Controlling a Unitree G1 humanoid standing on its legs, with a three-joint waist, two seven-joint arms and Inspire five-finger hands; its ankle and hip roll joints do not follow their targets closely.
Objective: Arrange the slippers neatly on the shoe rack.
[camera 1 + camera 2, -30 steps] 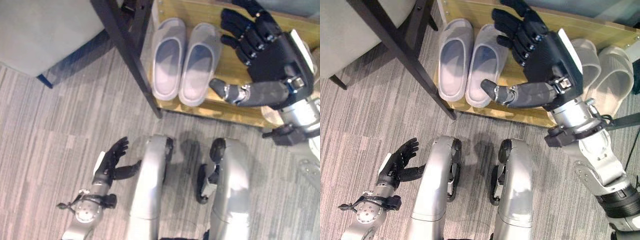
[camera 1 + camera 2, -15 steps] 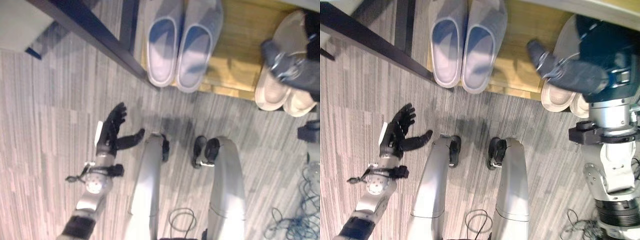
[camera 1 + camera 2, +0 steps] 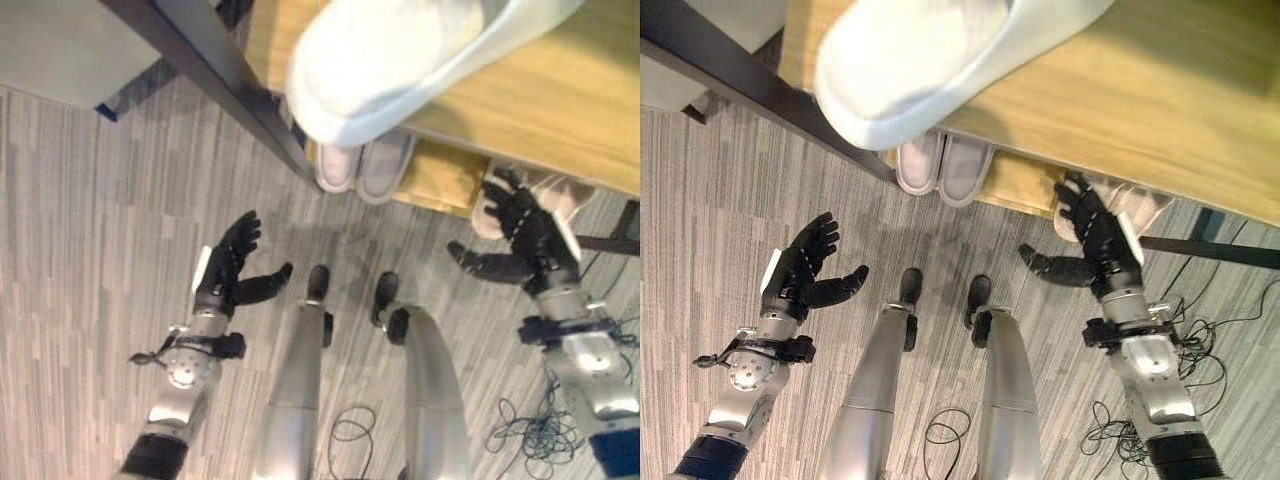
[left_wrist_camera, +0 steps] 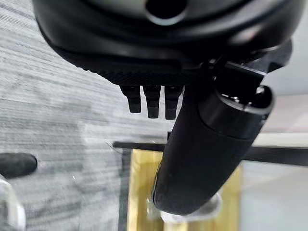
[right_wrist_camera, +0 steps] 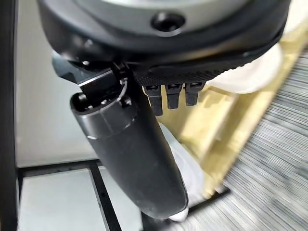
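The right hand [image 3: 1102,245] has drawn back off the rack [image 3: 1200,110] and now hangs over the floor just before the beige pair [image 3: 1110,200], fingers spread, holding nothing. The left hand [image 3: 800,280] has risen over the floor, well apart from the rack, fingers spread. Five slippers show: a grey pair [image 3: 945,168] and the beige pair on the lower shelf, one white slipper [image 3: 920,60] on the shelf above.
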